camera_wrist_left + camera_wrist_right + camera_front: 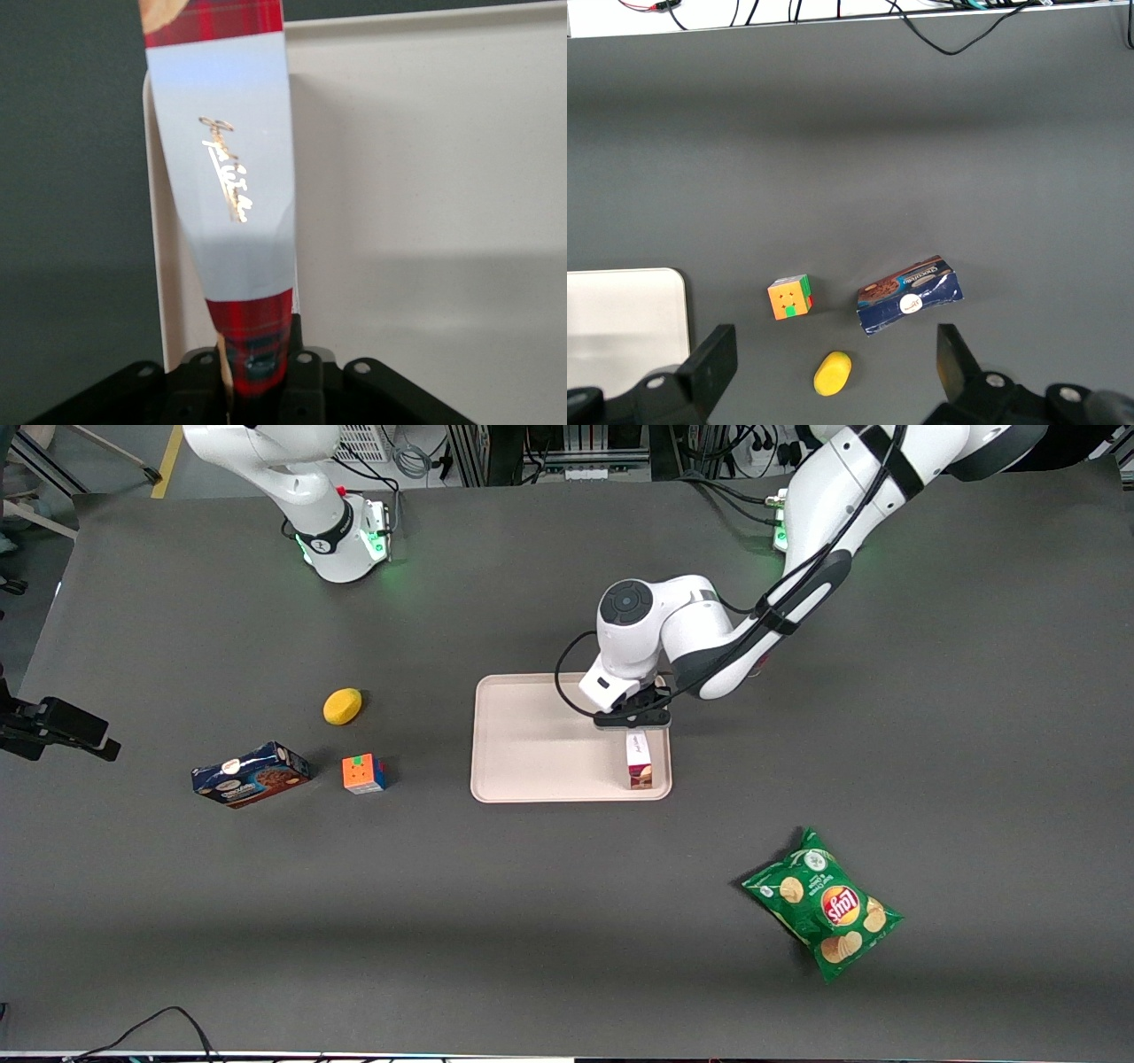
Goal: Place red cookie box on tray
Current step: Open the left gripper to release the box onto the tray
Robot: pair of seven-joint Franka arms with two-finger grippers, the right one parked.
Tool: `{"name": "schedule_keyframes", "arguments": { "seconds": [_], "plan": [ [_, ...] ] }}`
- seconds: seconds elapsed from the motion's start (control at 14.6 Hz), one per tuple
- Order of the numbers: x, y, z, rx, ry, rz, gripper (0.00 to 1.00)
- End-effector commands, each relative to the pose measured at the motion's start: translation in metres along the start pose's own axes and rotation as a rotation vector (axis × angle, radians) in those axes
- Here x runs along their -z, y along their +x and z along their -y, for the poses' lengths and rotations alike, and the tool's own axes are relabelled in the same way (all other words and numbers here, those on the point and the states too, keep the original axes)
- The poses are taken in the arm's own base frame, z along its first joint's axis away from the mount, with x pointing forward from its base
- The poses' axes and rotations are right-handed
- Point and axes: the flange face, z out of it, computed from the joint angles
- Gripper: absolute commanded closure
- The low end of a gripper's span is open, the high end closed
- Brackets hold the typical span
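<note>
As the working left arm reaches over the dark table, its gripper (633, 722) hangs above the tray (532, 744), fingers clamped on one end of the red cookie box (639, 762). The box stands at the tray's edge toward the working arm's end of the table, at the corner nearer the front camera, its cookie-picture end down by the tray floor; whether it rests there or hangs just clear cannot be told. In the left wrist view, the box (232, 177) runs away from the gripper (257, 367), its white label panel with gold script facing the camera and tartan showing at both ends, set just inside the tray's rim (156, 221). Toward the parked arm's end of the table lie a yellow lemon-like object (342, 706), a colourful puzzle cube (364, 773) and a blue cookie box (251, 774), all well apart from the tray. A green chip bag (824, 904) sits nearer the front camera, toward the working arm's end.
</note>
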Motion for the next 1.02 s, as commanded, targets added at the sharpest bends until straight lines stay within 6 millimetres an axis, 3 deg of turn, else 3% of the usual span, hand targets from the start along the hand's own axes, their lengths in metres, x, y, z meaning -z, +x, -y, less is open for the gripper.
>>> {"name": "schedule_keyframes", "arguments": {
  "seconds": [0.0,0.07,0.48,0.68,0.82,0.96],
  "plan": [
    [0.003,0.004,-0.005,0.016,-0.010,-0.022,0.08],
    [0.004,0.005,-0.005,0.017,-0.013,-0.023,0.00],
    [0.013,0.017,-0.002,0.034,-0.012,-0.038,0.00],
    [0.048,0.041,0.009,0.020,0.038,-0.078,0.00],
    [0.083,0.038,0.010,0.021,0.060,-0.104,0.00],
    [0.122,0.042,0.022,-0.038,0.083,-0.112,0.00]
  ]
}}
